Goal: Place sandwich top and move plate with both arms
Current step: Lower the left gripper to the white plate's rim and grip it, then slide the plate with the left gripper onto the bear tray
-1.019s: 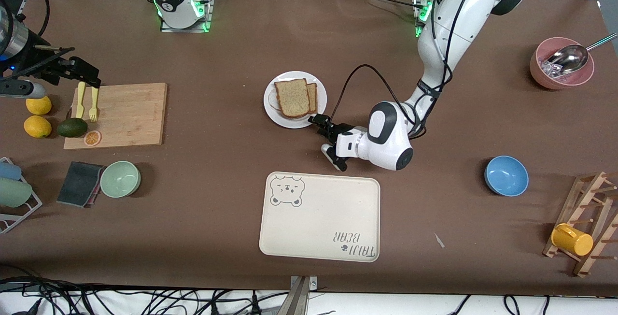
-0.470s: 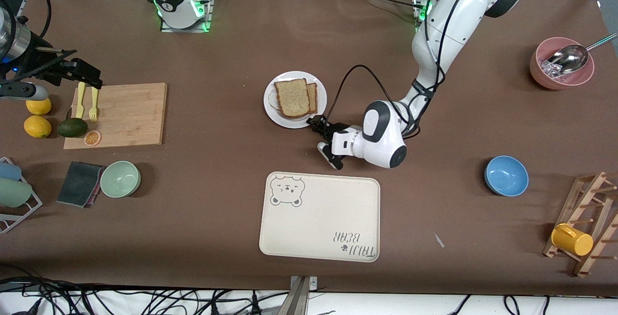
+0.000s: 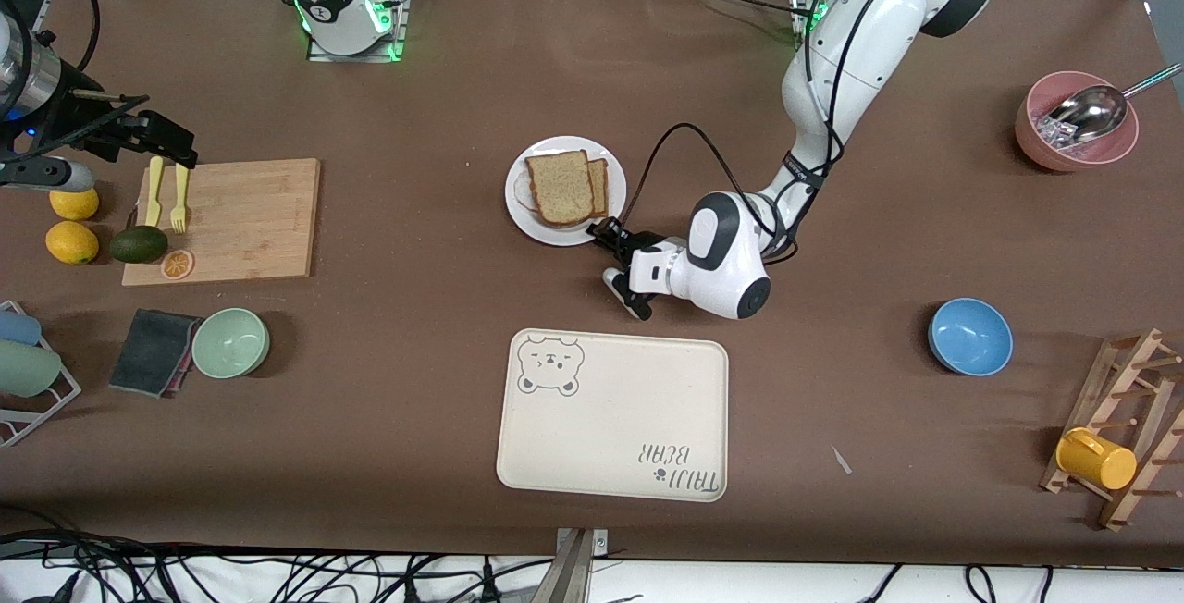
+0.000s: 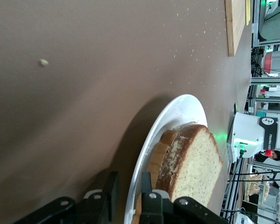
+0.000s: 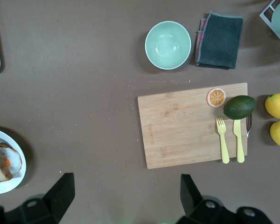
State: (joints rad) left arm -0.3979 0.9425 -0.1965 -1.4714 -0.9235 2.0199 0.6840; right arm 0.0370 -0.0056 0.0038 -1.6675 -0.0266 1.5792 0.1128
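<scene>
The sandwich top (image 3: 560,187) already lies on the stack, which sits on the plate (image 3: 553,234) in the upper middle of the front view. It lies skewed, so the lower bread slice (image 3: 602,185) peeks out along the edge toward the left arm's end.

We judge the bread to be soft, light and loose. It rests on a fried egg (image 5: 8,161), so a tilt or a jerk could slide it off. The plate looks stiff, smooth and probably slippery, and its thin rim is the only place to take hold.

The left gripper (image 3: 603,233) is low at that rim on the side nearer the front camera. In the left wrist view its jaws stand apart and straddle the rim. One finger is over the white face (image 4: 177,112) beside the bread (image 4: 196,163) and the other is outside, so the grip is not yet clamped.

The right gripper (image 3: 153,136) waits with its jaws wide apart, over the end of the cutting board (image 3: 240,215) at the right arm's end of the frame, well apart from the plate.

The brown table cover (image 3: 416,122) looks flat and matte. The bear tray (image 3: 610,418) lies in the lower middle, near the plate, with bare cover between them.
</scene>
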